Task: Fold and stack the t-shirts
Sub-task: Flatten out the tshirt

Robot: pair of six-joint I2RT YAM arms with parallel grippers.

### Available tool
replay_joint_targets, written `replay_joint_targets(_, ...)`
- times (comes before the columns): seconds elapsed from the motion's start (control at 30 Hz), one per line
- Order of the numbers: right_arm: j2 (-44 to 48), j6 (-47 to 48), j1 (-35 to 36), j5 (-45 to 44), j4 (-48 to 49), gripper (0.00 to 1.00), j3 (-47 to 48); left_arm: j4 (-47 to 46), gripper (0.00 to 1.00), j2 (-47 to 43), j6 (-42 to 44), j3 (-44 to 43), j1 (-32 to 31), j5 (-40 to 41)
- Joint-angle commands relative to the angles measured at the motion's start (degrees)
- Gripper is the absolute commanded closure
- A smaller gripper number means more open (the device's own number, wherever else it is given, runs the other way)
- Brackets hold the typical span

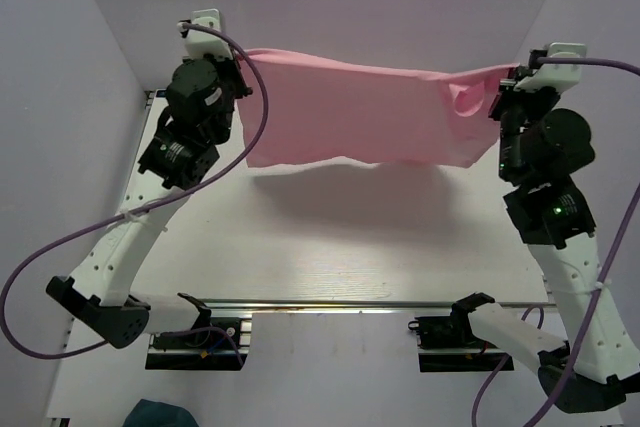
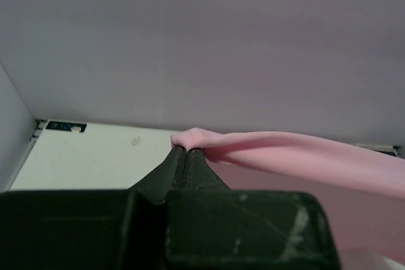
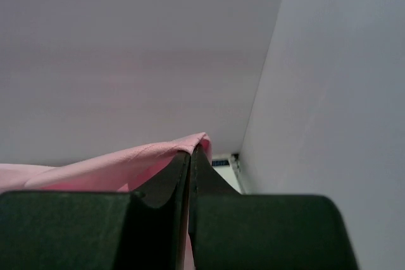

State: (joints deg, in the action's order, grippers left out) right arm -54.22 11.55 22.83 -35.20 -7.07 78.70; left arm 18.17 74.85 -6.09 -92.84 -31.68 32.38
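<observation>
A light pink t-shirt (image 1: 360, 112) hangs stretched in the air above the far part of the table, between both arms. My left gripper (image 1: 243, 59) is shut on its left top corner; in the left wrist view the pink fabric (image 2: 285, 153) bulges out over the shut left gripper (image 2: 185, 150) and runs off to the right. My right gripper (image 1: 505, 77) is shut on the right top corner, next to a sleeve opening. From the right wrist, the cloth (image 3: 114, 165) drapes left from the pinched right gripper (image 3: 192, 151). The shirt's lower edge hangs free above its shadow.
The white table (image 1: 340, 247) lies below, with white walls close on the left, right and back. A metal rail (image 1: 350, 303) with the arm bases runs along the near edge. A dark teal cloth (image 1: 160, 414) peeks in at the bottom left.
</observation>
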Motion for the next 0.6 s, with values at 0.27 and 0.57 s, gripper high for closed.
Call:
replay_joint_targets(0.27,1.6,14.4,-0.2,17.4,-8.8,1.00,24.8,-2.1,1.00,-14.3,9.0,-7.1,0.0,-6.3)
replay_joint_targets(0.57,4.0,17.0,-0.2,31.6,-14.7,1.00,32.4,3.4,1.00,-18.6,9.0,-13.2,-0.5,-17.4)
